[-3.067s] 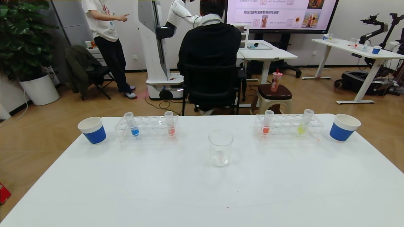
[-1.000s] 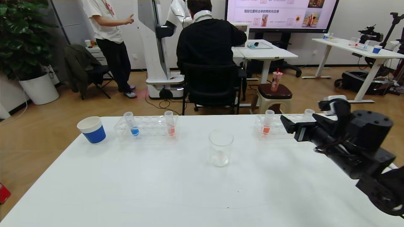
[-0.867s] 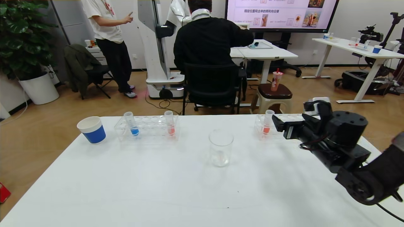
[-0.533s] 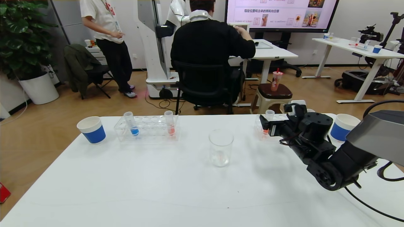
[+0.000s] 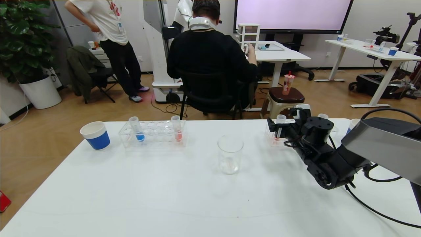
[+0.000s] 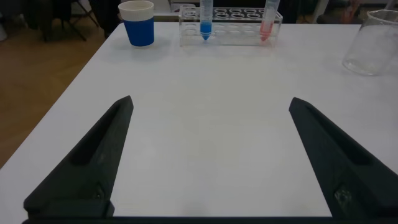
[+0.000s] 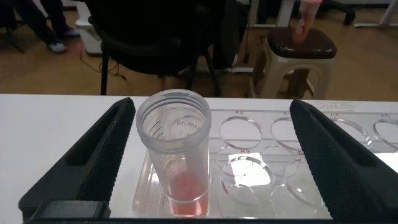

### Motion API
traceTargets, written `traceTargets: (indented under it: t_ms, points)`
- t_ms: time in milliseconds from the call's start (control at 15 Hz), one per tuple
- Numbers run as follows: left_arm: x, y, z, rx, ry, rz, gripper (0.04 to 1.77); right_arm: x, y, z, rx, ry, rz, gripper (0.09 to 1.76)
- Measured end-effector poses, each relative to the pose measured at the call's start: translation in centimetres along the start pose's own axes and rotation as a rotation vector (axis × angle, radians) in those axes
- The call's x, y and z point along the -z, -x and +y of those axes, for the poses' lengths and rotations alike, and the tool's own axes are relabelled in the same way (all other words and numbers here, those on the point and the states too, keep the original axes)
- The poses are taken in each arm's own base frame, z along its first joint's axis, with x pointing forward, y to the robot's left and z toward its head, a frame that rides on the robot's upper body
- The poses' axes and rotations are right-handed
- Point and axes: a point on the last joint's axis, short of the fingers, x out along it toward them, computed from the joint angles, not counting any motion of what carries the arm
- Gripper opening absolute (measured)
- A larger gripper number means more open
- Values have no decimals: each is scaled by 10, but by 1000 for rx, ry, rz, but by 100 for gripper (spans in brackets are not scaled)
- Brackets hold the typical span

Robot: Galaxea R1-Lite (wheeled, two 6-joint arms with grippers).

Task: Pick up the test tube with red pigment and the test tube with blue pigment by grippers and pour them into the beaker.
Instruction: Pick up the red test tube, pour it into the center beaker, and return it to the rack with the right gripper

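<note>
My right tool (image 5: 275,129), its black fingers spread wide and empty, hovered at the slim clear test tube with red-orange pigment (image 7: 176,158), which stood upright in the clear plastic rack (image 7: 292,163) on the white counter (image 5: 164,191). Nothing was poured: the clear cylindrical beaker (image 5: 230,158) at the counter's middle looked empty, and both pickups remained. My left tool (image 6: 205,162), equally wide open and holding nothing, waited low over the counter, well short of the slim clear tube with bright blue pigment (image 6: 206,22) in the other clear rack (image 6: 231,26). Only the right wrist view showed the red tube between my fingers, untouched; the head view hid its lower part behind them and never showed my left tool.
</note>
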Motion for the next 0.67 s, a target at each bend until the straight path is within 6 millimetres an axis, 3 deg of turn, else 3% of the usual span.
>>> traceTargets:
  t_ms: [133,200,267,333,400,467,533,667]
  points:
    - [0,0,0,0,1,0,175,0,-1,0,-4,-5,-31,166]
    - [0,0,0,0,0,0,175,-1,-1,1,-7,-6,-46,144]
    - [0,0,0,0,0,0,175,-1,0,3,-12,-6,-52,108]
    - [0,0,0,0,0,0,175,-1,1,6,-20,-5,-63,60]
    - [0,0,0,0,0,0,175,-2,2,6,-20,-3,-68,37]
    - [0,0,0,1,0,0,175,-2,2,7,-21,-3,-68,39]
    - [0,0,0,-2,1,0,175,-3,3,7,-19,-3,-70,63]
    - [0,0,0,0,0,0,175,-5,3,7,-18,-3,-71,51]
